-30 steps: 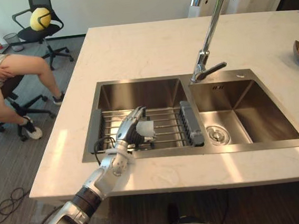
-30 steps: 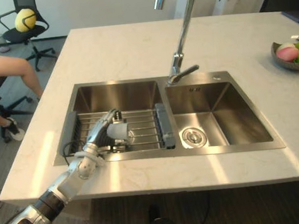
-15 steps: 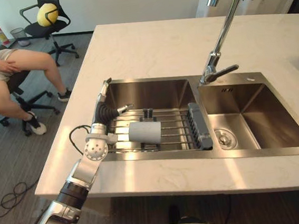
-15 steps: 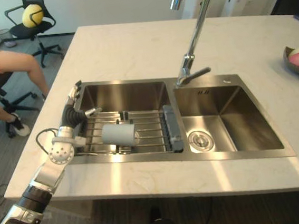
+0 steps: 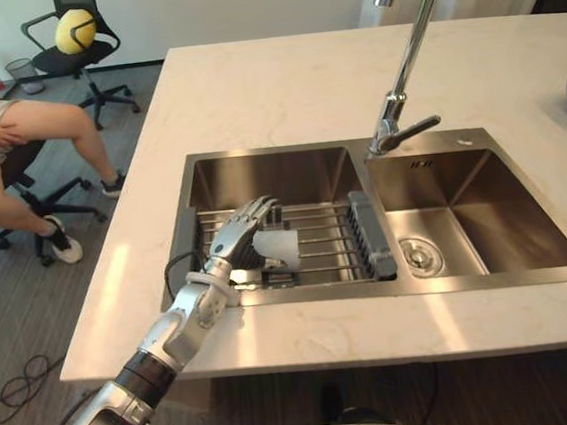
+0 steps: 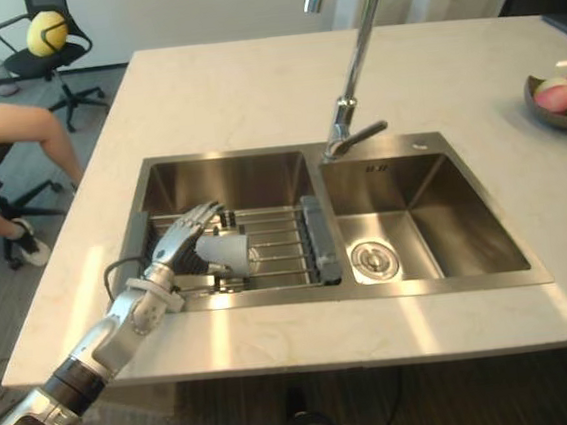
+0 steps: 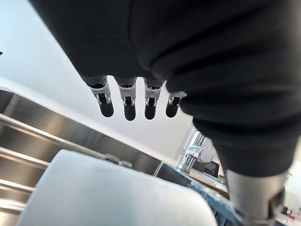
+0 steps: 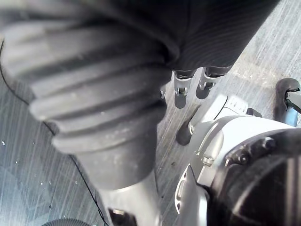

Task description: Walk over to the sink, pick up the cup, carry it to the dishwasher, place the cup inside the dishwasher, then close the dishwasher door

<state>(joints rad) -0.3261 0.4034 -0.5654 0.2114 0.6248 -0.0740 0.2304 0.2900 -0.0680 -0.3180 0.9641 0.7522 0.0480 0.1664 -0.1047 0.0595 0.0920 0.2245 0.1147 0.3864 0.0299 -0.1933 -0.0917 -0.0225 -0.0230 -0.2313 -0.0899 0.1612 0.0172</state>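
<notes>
Stainless steel made up the double sink set into a pale stone counter, and a wire rack spanned its left basin. On that rack lay the cup, pale grey and tipped on its side. The left hand reached in over the basin's near edge and sat beside the cup's left end, so that only that end was hidden from the head cameras. In the left wrist view the fingers ran out straight and spread above the cup's rounded wall – released, not wrapped round it – with the cup just beside the palm; whether palm and cup actually touched could not be made out. A tall faucet rose behind the divider between the basins, and the right basin held a round drain. A bowl of fruit stood near the counter's far right edge. A seated person was off to the left. The right hand hung above grey flooring – released.
</notes>
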